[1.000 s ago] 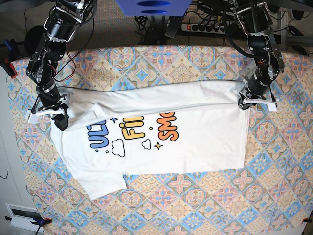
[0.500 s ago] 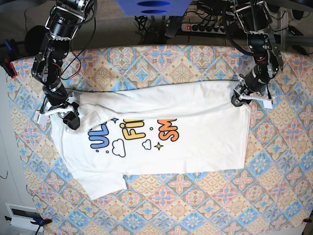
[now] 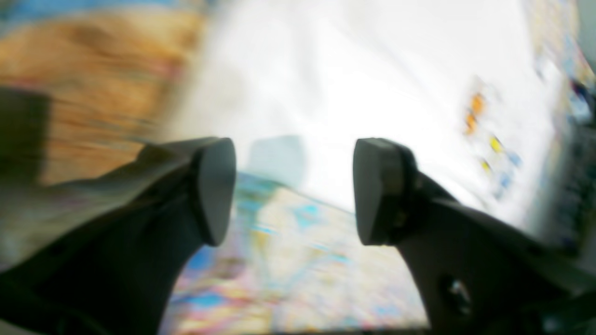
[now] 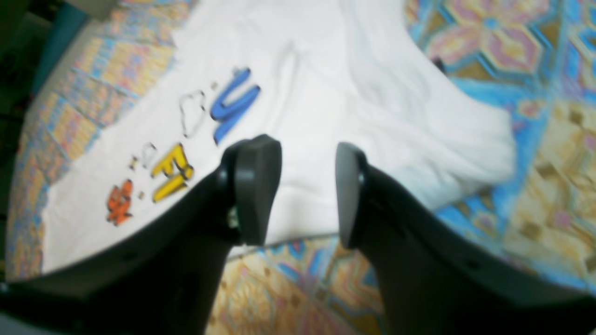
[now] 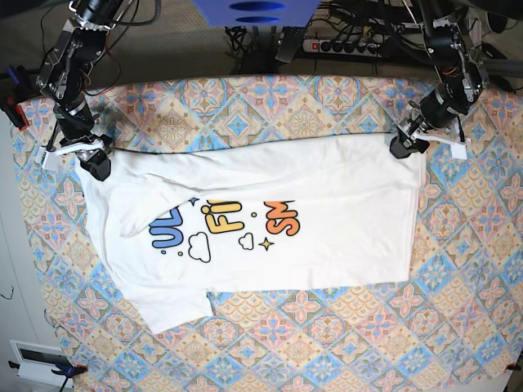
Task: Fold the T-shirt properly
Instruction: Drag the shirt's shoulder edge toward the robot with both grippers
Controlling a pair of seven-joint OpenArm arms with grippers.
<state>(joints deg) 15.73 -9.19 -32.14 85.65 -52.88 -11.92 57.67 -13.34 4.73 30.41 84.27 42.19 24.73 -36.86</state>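
The white T-shirt (image 5: 319,212) lies flat on the patterned tablecloth (image 5: 327,327), its far edge folded down over the tops of the blue, yellow and orange letters. My right gripper (image 5: 94,162) hangs at the shirt's far left corner, open with nothing between its fingers; its wrist view shows the gripper (image 4: 307,186) above the T-shirt (image 4: 326,93) near the blue letters. My left gripper (image 5: 403,147) is at the far right corner, also open and empty. In the blurred left wrist view the gripper (image 3: 293,190) hovers over the edge of the T-shirt (image 3: 372,70).
A power strip (image 5: 343,45) with cables and a blue object (image 5: 253,10) sit behind the table's far edge. A thin shadow runs along the shirt's far edge. A white box (image 5: 37,359) lies off the near left corner.
Both grippers opened and let go of the shirt's folded edge, then drew back toward the far corners. The fold now lies flat on the shirt.
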